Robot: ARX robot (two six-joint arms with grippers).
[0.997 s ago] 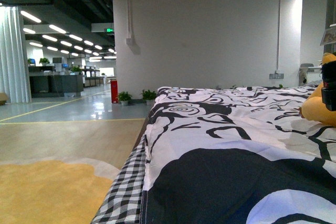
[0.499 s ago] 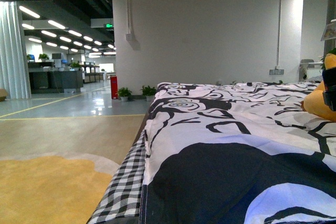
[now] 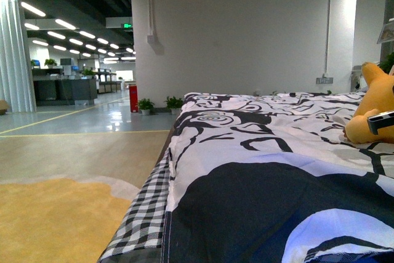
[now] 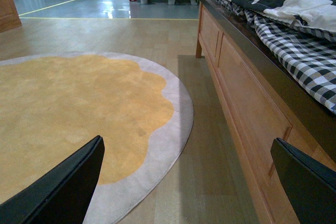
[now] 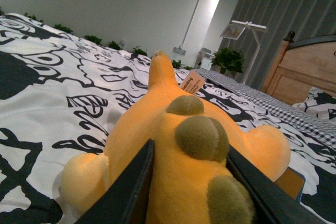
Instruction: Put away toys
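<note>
One round yellow rug (image 3: 49,220) lies on the floor at the left. The left claw (image 4: 187,141) hangs low near it, spread wide and empty. Three potted plants (image 3: 146,113) stand at the foot of the wall. One toy (image 3: 372,112) lies at the far right of the tabletop (image 3: 258,152), a bed under a black-and-white cover. Its long axis runs straight away from the right claw (image 5: 189,148), with the pointed end toward the far wall. It is orange-yellow plush with three olive spots and one pale tag (image 5: 191,83). The right claw's two fingers (image 5: 131,192) press its flanks, closed on it.
</note>
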